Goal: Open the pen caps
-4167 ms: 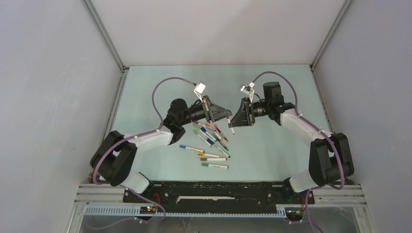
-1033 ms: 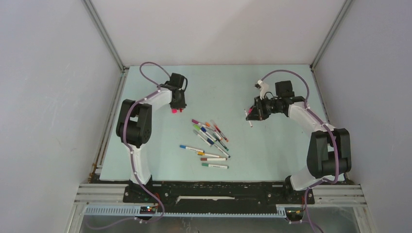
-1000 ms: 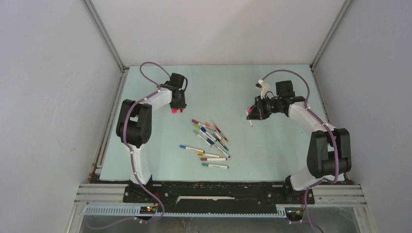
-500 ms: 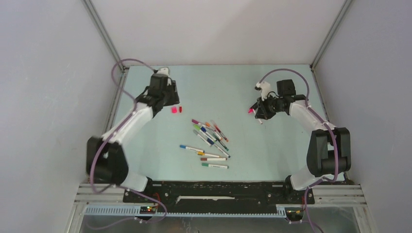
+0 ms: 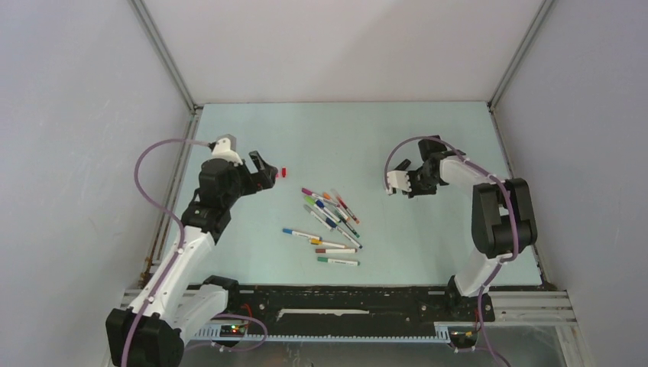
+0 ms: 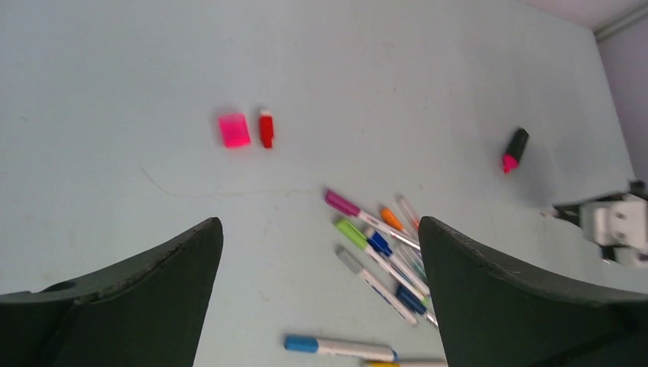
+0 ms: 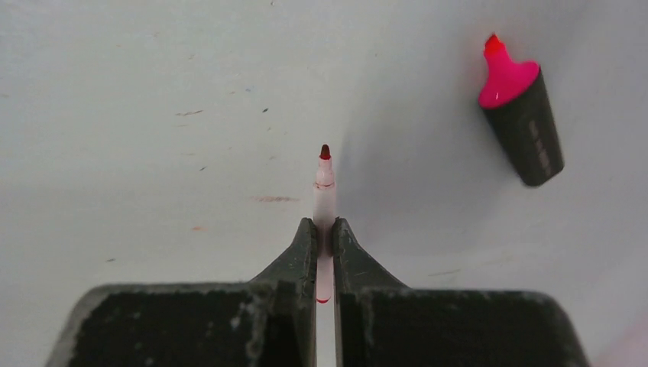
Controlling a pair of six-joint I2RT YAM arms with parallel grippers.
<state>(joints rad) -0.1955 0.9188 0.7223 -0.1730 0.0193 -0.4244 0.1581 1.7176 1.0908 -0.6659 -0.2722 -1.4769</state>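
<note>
- The right gripper [image 7: 321,225] is clamped on a thin red pen [image 7: 325,191], low on the white barrel. The bare felt tip sticks out past the jaws, so this pen is already uncapped.
- Just beside it on the table [image 6: 115,76] lies the black highlighter [image 7: 523,126], its pink nib exposed.
- The left gripper [image 6: 321,223] hangs above the table with its jaws spread wide and nothing between them.
- Below it, the red cap [image 6: 266,128] and the pink highlighter cap [image 6: 234,129] lie side by side, almost touching and well apart from their pens.
- The capped pens [image 6: 374,252] lie in a loose fan mid-table, some crossing, with a few more strays nearer the arm bases — most of the task seems to be left.
- By my reading, these pens are light, stiff and smooth-walled, so they can roll or slip when nudged.
- A pen at the edge of the fan looks easiest to take, gripped mid-barrel.
- The other jaws then close on the coloured cap alone and pull straight along the pen's axis — bending risks popping it loose.
- The felt tips are soft and could mark the table.
</note>
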